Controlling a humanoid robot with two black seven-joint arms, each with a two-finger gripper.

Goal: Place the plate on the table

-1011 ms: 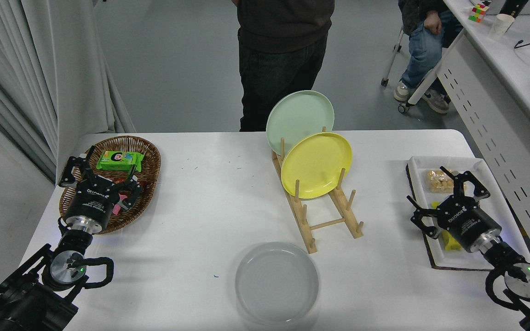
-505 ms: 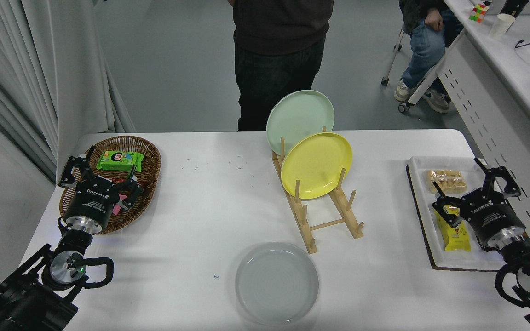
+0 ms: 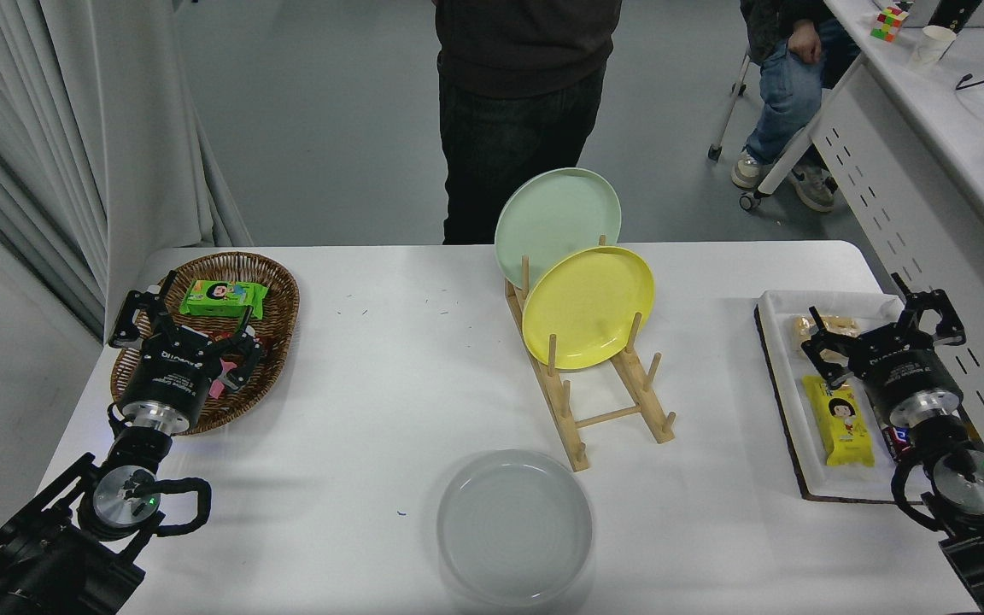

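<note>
Right gripper pulled back over the snack tray; plate already down on the bench.

The right gripper (image 3: 883, 329), fingers spread and empty, has shifted a little further right over the white tray (image 3: 778, 359) in the last second, which suggests the placing is done and the arm is retiring. The left gripper (image 3: 189, 329) sits parked over the wicker basket (image 3: 283, 295), fingers apart. The grey plate (image 3: 513, 528) lies flat, face up, near the bench's (image 3: 389, 384) front edge, just before the wooden rack (image 3: 607, 418); being round, it has no long axis.
</note>
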